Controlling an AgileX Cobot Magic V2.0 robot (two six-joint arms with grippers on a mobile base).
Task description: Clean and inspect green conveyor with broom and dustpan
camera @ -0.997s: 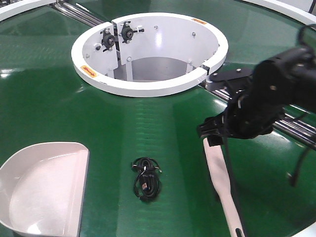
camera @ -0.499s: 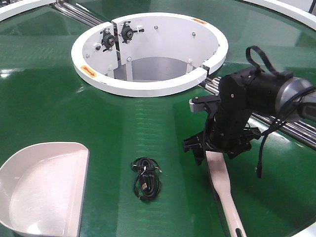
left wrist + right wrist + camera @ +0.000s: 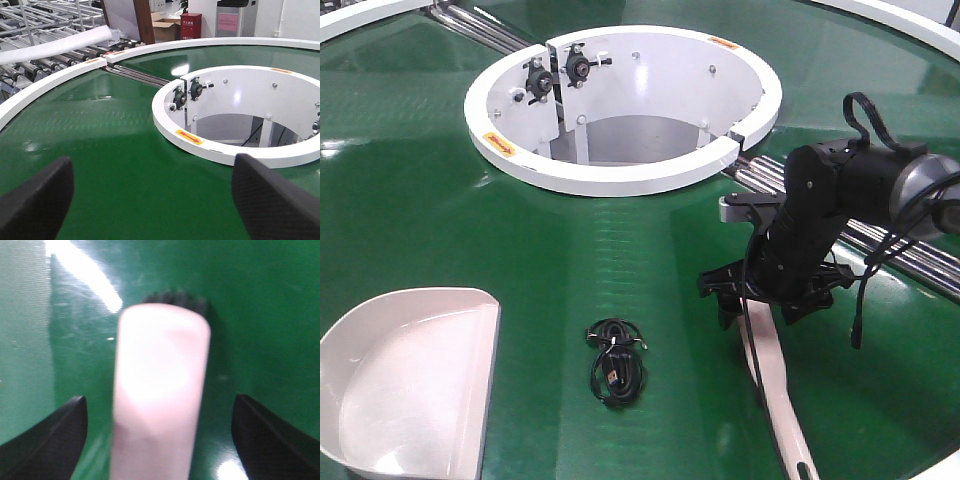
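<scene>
Pale plastic broom [image 3: 160, 380] is being judged light, stiff, slick; its paddle back is being straddled, for grasping, by the wide-spread, empty right gripper [image 3: 157, 412].

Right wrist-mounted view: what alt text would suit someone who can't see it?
A pale pink broom lies blurred and close on the green conveyor, dark bristles peeking past its far end. The right end effector is open, its dark fingers wide on either side, not touching.

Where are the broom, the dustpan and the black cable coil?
broom [image 3: 771, 383]: front view, middle of paddle back.
dustpan [image 3: 408, 385]: front view, bare scoop floor.
black cable coil [image 3: 616, 363]: front view, centre of coil.
</scene>
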